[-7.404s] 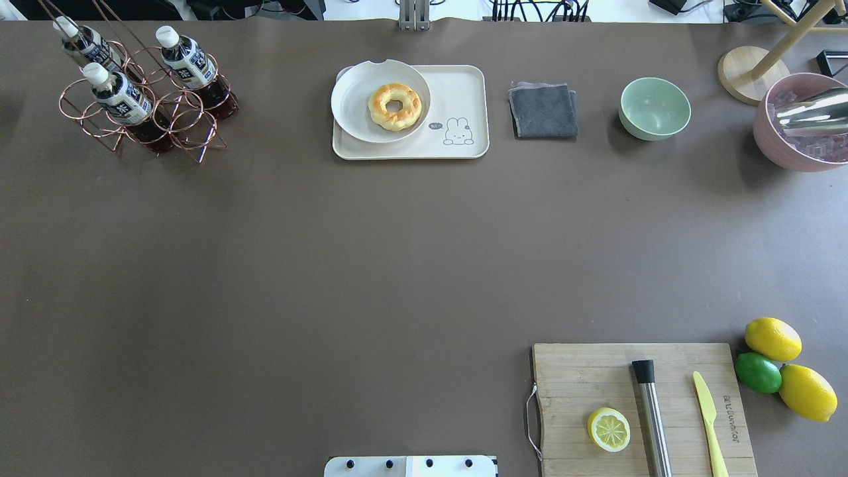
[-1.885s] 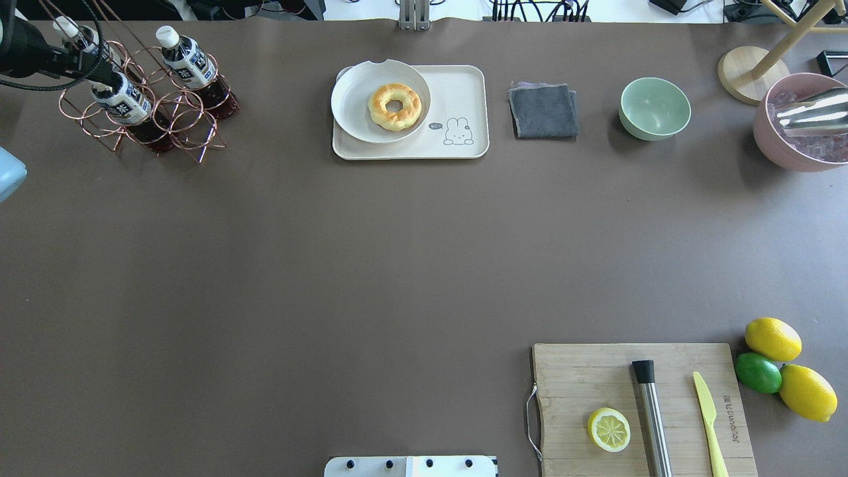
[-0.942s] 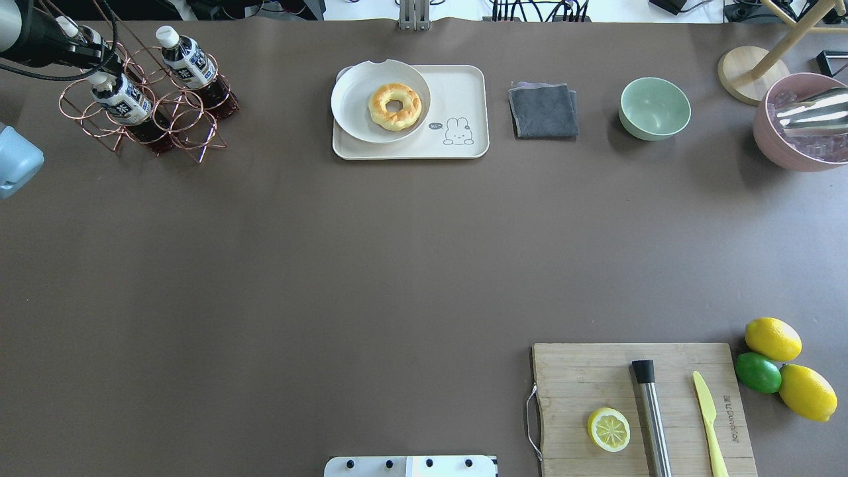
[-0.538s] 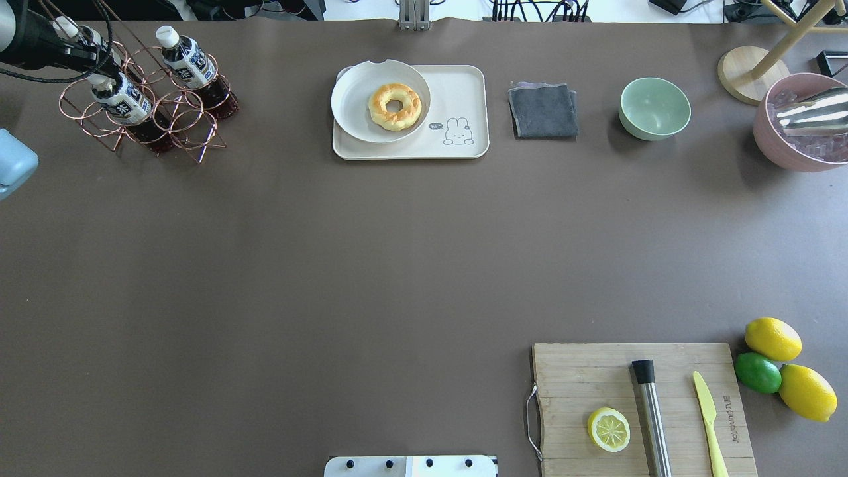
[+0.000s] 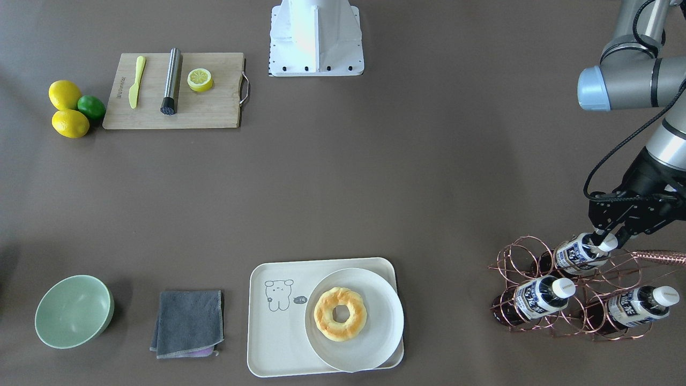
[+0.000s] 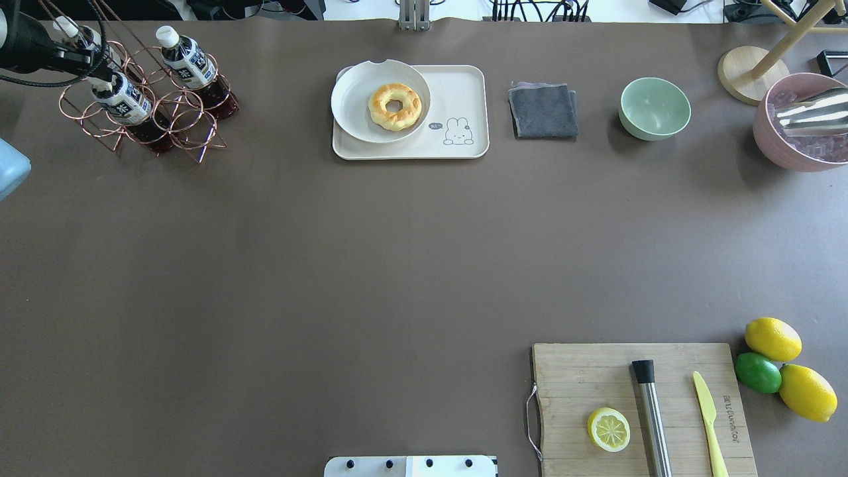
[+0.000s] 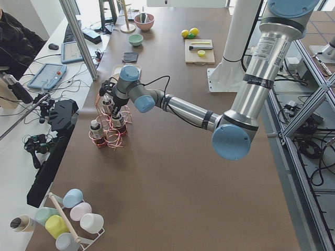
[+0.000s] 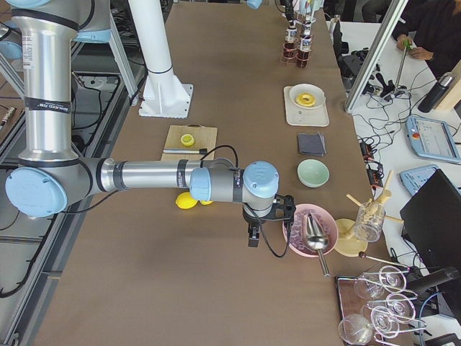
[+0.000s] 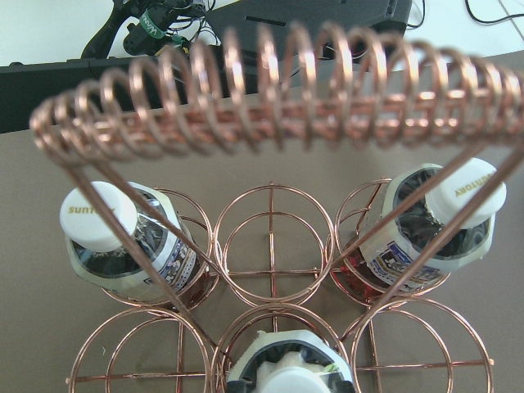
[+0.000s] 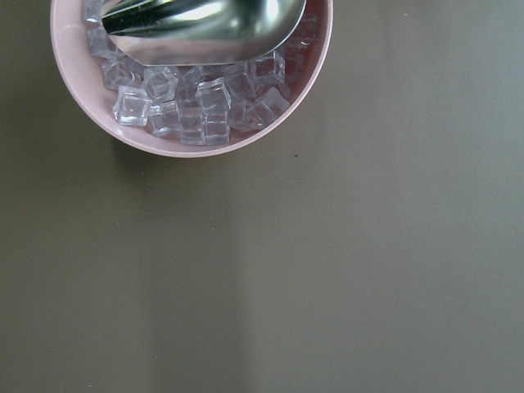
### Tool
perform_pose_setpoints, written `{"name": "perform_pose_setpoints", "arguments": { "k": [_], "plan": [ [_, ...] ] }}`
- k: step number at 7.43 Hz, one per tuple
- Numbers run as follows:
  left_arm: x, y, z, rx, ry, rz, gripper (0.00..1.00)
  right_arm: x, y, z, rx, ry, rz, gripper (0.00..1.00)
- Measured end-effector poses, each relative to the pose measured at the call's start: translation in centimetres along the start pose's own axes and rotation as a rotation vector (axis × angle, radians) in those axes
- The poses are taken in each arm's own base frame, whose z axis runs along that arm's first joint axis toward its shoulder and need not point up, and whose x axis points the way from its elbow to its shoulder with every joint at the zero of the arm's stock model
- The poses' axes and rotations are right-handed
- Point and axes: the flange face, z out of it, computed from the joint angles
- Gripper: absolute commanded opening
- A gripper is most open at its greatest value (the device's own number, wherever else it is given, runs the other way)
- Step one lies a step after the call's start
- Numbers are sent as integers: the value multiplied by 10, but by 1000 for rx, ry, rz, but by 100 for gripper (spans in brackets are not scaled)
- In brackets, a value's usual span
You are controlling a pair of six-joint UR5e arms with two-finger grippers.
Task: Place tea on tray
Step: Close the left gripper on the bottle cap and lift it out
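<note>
Three tea bottles stand upright in a copper wire rack (image 5: pixel 514 257) at the far left of the table. My left gripper (image 5: pixel 609 237) is at the white cap of the bottle nearest the robot (image 5: pixel 581 252), one finger on each side, and it is closing. That bottle (image 6: pixel 126 99) rests in the rack. The other two bottles (image 5: pixel 536 297) (image 5: pixel 635 305) stand beyond it. The cream tray (image 5: pixel 278 332) sits at the far middle of the table. My right gripper (image 8: pixel 252 234) hangs beside the pink ice bowl; it is open.
A round white plate (image 5: pixel 380 327) with a doughnut (image 5: pixel 340 313) covers half the tray. A grey cloth (image 5: pixel 187 321) and a green bowl (image 5: pixel 72 311) lie beside it. The pink bowl (image 10: pixel 192 123) holds ice and a metal scoop. The cutting board (image 5: pixel 174 91) is near the robot base.
My left arm has come in from the left to the rack. Over the last second its gripper has shifted slightly left at the near bottle's cap. The bottles have stayed in the rack.
</note>
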Motion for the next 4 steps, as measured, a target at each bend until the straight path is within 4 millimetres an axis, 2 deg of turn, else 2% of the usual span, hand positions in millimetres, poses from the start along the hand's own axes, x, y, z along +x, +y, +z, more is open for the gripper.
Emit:
{"name": "perform_pose_setpoints", "arguments": {
  "k": [2, 3, 4],
  "plan": [
    [3, -4, -2, 1, 0, -1, 0, 0, 0, 0, 0, 1, 0, 100],
    [2, -12, -8, 5, -2, -11, 0, 0, -1, 0, 0, 1, 1, 100],
    [0, -29, -22, -7, 8, -34, 0, 0, -1, 0, 1, 1, 1, 100]
  ]
}}
